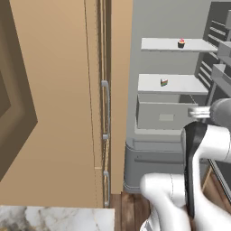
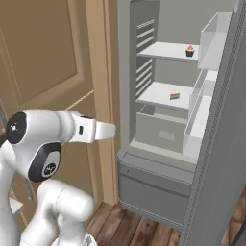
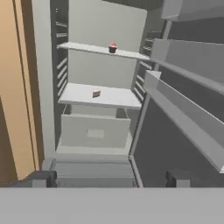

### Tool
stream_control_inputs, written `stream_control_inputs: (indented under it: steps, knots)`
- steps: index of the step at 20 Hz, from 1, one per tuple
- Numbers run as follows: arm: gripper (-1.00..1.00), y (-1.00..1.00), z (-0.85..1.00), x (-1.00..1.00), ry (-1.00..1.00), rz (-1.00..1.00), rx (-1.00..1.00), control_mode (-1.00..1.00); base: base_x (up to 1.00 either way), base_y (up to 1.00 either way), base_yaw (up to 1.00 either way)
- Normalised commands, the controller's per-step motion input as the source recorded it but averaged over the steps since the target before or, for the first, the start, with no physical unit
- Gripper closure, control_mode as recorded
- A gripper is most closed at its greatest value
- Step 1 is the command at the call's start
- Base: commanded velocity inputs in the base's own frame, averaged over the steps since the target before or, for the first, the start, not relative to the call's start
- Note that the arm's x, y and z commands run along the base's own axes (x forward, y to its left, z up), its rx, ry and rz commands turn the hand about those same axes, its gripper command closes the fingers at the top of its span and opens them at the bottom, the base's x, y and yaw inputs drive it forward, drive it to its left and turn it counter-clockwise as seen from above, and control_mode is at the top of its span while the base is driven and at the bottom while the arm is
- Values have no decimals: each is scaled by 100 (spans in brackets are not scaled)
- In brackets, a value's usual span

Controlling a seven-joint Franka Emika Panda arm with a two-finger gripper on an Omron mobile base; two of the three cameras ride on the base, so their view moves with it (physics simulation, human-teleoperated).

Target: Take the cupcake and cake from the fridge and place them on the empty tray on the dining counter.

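The fridge stands open in front of me. On its upper white shelf sits the cupcake, dark wrapper with pink-red frosting. The cake, a small wedge with coloured layers, lies on the shelf below, just above the grey drawer. My gripper is open and empty, well short of the shelves and aimed into the fridge, its fingertips spread wide. The tray is out of view.
The open fridge door with its bins flanks the right side. A tall wooden cabinet walls the left. A corner of marble countertop shows low left. Wooden floor lies before the fridge.
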Motion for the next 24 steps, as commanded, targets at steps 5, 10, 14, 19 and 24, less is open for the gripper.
stream_control_inputs:
  steps: [5, 10, 14, 19, 24]
  knots:
    - [-100, 93, 31, -60, -4, 9, 16, -100, 0, 0, 0]
    - [-100, 62, 6, -36, 0, 6, 15, -100, 0, 0, 0]
    - [-100, 4, 0, 2, 0, 0, 16, -100, 0, 0, 0]
    - [-100, 0, 0, 0, 0, 0, 0, -100, 0, 0, 0]
    - [-100, 0, 0, 0, 0, 0, 0, -100, 0, 0, 0]
